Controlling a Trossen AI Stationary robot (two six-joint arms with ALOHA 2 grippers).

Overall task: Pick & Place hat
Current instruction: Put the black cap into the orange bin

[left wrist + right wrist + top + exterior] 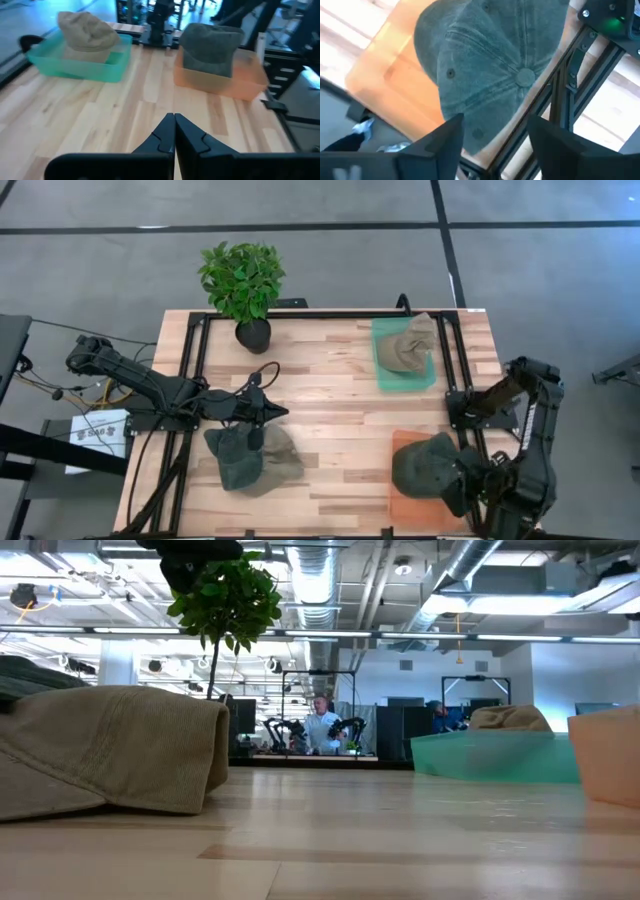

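- Pale wooden table [330,395] under a straight-down camera, ringed by grey floor, with a dark metal frame [320,314] along its edges.
- Left gripper [268,411] hangs over the table's left half, its two dark fingers [167,134] pressed together with nothing between them.
- Just in front of and partly beneath that gripper lie two hats in a heap on the bare wood: a dark green hat [235,456] overlapping a khaki hat [280,460]. From table height the khaki one [110,750] fills the near left.
- Ahead of the left gripper, across the wood, the left wrist camera shows both bins side by side.
- Right gripper [463,483] sits at the near right corner, fingers [445,140] spread wide and holding nothing, hovering right over the orange bin [400,498].
- A dark grey-green cap [425,465] rests in that orange bin, its crown button showing [524,76] between the spread fingers.
- Farther back on the right, a teal bin [384,370] holds a tan hat [410,345].
- A potted plant [243,285] stands at the far edge, left of centre.
- Beyond the table, the low camera shows a workshop with ceiling ducts and a person [322,727] at another robot bench.
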